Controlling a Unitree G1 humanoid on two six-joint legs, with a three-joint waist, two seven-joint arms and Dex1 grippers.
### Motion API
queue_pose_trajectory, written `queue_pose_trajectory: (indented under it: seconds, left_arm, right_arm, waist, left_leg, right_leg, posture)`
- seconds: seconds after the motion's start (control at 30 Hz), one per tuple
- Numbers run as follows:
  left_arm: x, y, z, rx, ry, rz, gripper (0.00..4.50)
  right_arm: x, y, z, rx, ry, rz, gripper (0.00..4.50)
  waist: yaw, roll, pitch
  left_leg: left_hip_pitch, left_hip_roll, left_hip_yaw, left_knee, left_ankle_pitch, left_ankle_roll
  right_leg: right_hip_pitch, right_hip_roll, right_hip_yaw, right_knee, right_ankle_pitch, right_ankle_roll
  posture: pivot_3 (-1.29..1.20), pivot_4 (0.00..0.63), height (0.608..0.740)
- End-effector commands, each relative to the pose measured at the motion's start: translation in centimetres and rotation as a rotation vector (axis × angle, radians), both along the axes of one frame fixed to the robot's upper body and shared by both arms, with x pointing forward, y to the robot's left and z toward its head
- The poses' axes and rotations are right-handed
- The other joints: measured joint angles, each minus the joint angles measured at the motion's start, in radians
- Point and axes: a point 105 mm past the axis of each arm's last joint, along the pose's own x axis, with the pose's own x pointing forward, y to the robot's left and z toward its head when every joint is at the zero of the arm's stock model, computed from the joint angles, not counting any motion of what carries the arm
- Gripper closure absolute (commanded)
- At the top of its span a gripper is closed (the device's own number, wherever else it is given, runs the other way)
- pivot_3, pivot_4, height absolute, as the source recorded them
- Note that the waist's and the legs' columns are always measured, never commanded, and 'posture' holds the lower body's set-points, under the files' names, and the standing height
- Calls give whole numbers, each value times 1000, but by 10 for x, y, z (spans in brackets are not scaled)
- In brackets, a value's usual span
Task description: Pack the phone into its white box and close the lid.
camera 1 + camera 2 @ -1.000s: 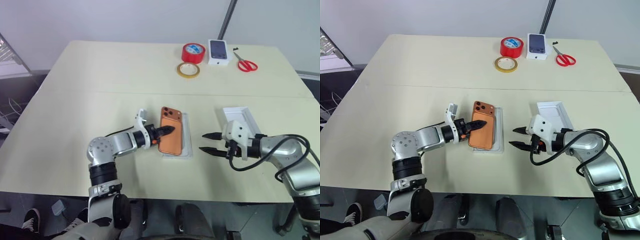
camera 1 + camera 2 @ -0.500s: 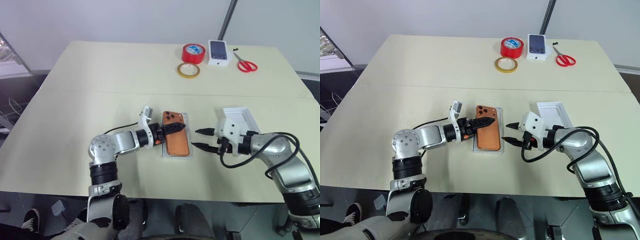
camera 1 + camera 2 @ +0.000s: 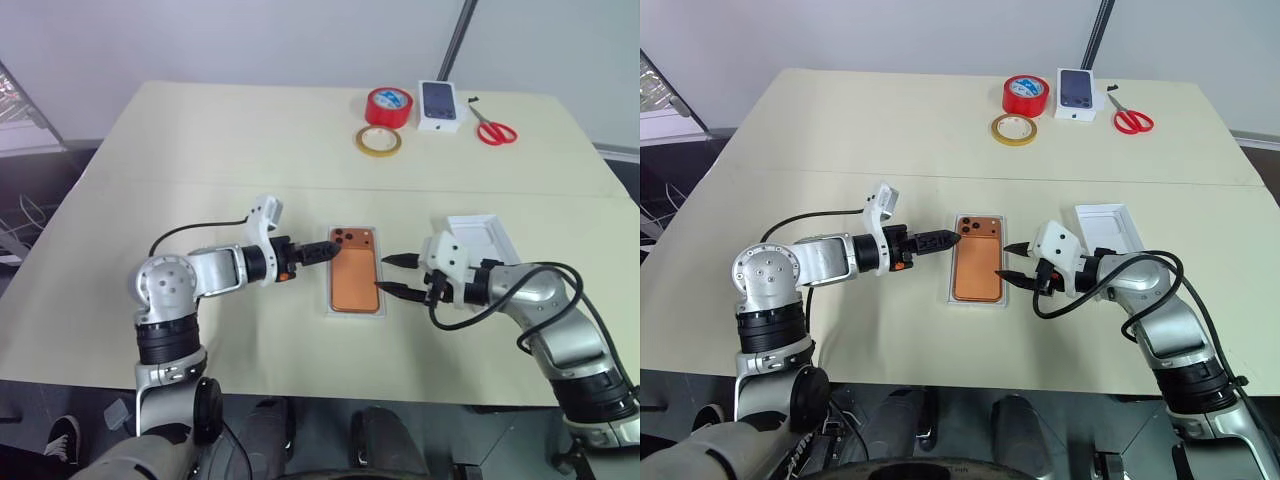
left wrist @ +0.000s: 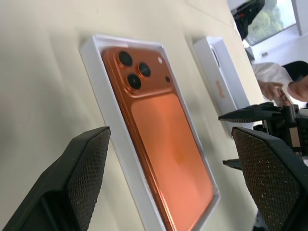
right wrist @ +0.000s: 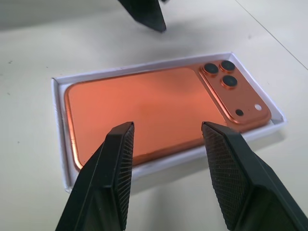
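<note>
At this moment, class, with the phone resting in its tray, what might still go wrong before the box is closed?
1. The lid lies behind the right gripper, whose arm lies partly across it; reaching back could nudge it.
2. Both open grippers, the left gripper included, sit close to the white box; a stray move could shove it.
3. The phone may not be fully seated, so the lid could catch.

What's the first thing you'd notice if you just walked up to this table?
The shiny orange phone grabs the eye: it lies camera side up inside the white box near the table's front edge. The left gripper and right gripper point at it from either side, both open and holding nothing. At the far edge sit a red tape roll and red scissors.
</note>
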Motion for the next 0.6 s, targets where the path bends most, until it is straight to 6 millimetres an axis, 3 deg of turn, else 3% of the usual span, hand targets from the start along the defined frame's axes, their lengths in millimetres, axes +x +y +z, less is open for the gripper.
queue_pose_trajectory:
  seconds: [0.03,0.17,0.23,0.27,0.5,0.6]
  left_arm:
    - [3,22,-4,179,-146,47,1102]
    - [11,31,-12,290,-242,44,3122]
    - [10,28,-18,322,-238,0,4184]
    - [10,27,-22,343,-235,-19,4469]
    - [0,-2,-55,451,-158,-219,4469]
    - [-2,-23,-56,402,-163,-285,4469]
  right_arm:
    - [10,-9,11,-4,-61,-30,2726]
    - [27,-27,3,-102,-111,-124,4500]
    - [31,-30,-4,-151,-122,-133,4500]
    - [33,-30,-6,-169,-133,-136,4500]
    - [32,-18,-19,-222,-155,-83,4500]
    - [30,-12,-15,-186,-153,-70,4500]
  waist:
    - [-5,0,0]
    - [-1,1,0]
    - [4,1,0]
    - [2,1,0]
    - [0,2,0]
    - [2,3,0]
  left_leg:
    - [0,0,0,0,0,0]
    - [1,0,2,-4,1,-1]
    - [0,0,1,-3,1,-1]
    - [0,0,1,-3,1,-1]
    - [0,0,1,-3,1,0]
    - [1,0,1,-2,1,0]
  right_leg:
    - [0,0,0,0,0,0]
    - [-2,0,2,0,0,-1]
    - [-2,-1,1,-1,0,-1]
    - [-1,-2,1,-1,0,-1]
    - [-2,-1,2,-1,0,-1]
    - [0,-1,1,0,0,-1]
  posture:
    - [0,150,728]
    - [0,150,728]
    - [0,150,728]
    - [0,150,728]
    - [0,150,728]
    - [0,150,728]
